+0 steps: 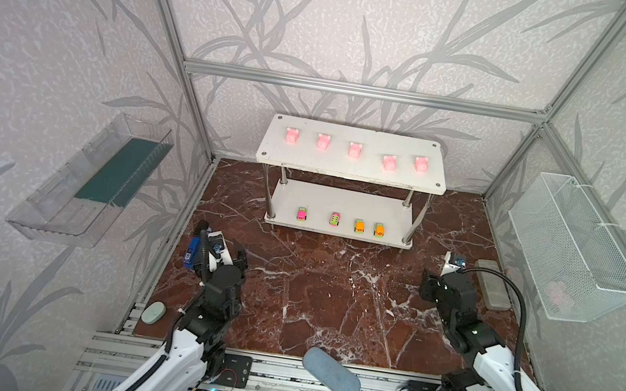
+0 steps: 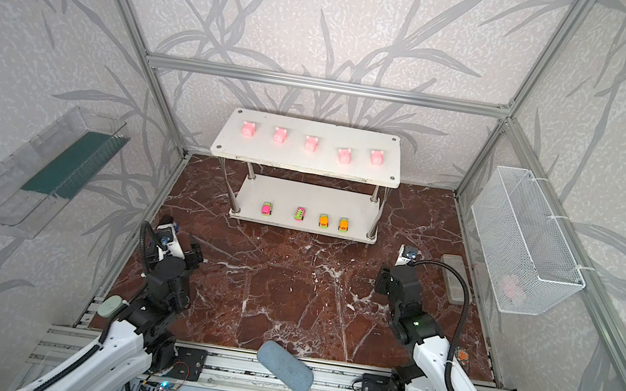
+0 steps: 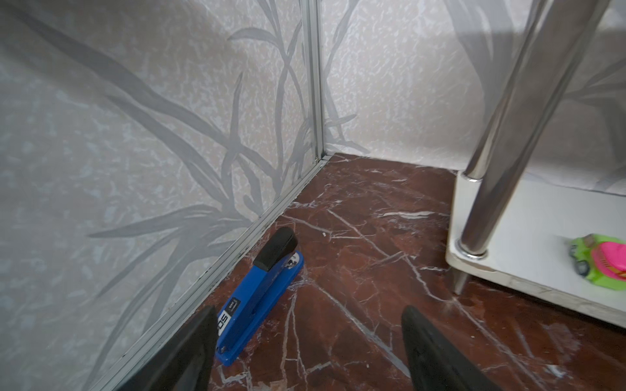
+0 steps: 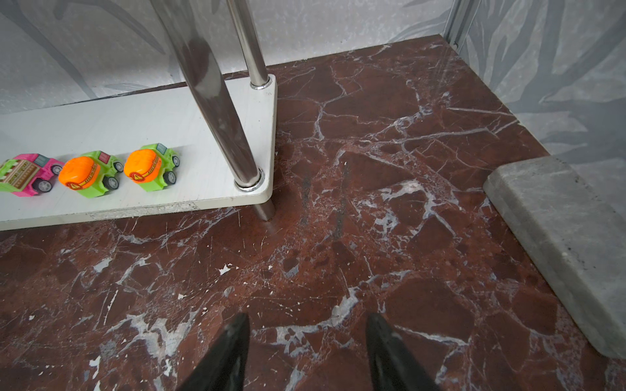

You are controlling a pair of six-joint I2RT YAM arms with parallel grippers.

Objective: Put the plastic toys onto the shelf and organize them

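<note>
Cars on shelf, ahead of L gripper, R gripper; prob. well apart

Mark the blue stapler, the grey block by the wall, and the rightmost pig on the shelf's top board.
blue stapler (image 3: 261, 298), left wrist view, on its blue upper arm.
grey block (image 4: 559, 243), right wrist view, on its flat top face.
rightmost pig (image 1: 421, 164), in a top view, on its pink body.

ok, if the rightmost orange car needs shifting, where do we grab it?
Probably across the green flanks of the orange car, at the wheels, coming in low from the shelf's open front: the top board sits over it and the dome looks too round to pinch. Mind the post on one side, the neighbour car close on the other.
</note>
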